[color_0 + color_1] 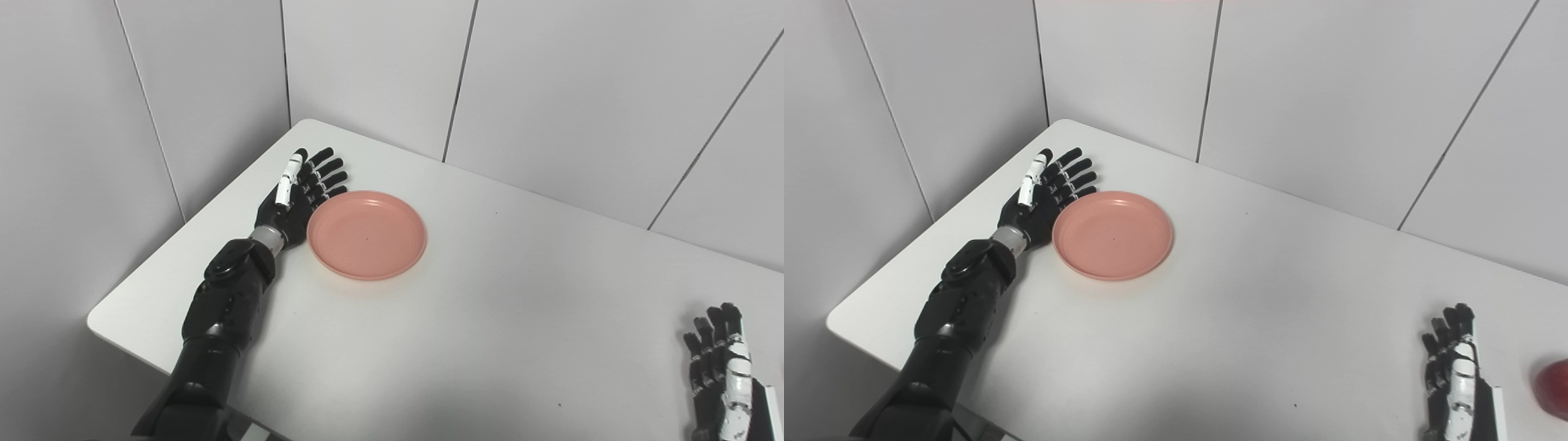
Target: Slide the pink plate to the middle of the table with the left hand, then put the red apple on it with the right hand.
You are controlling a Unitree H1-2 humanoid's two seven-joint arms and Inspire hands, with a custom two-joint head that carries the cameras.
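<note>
one white table, grey panelled walls

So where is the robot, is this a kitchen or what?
Probably not a kitchen. It looks like a plain test room or lab: bare grey wall panels, one white table pushed into a corner, and only a pink plate and a red apple set out for the robot's left hand and right hand.

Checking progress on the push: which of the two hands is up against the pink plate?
The left hand, open at the pink plate's left rim. The right hand waits far off, beside the red apple.
</note>
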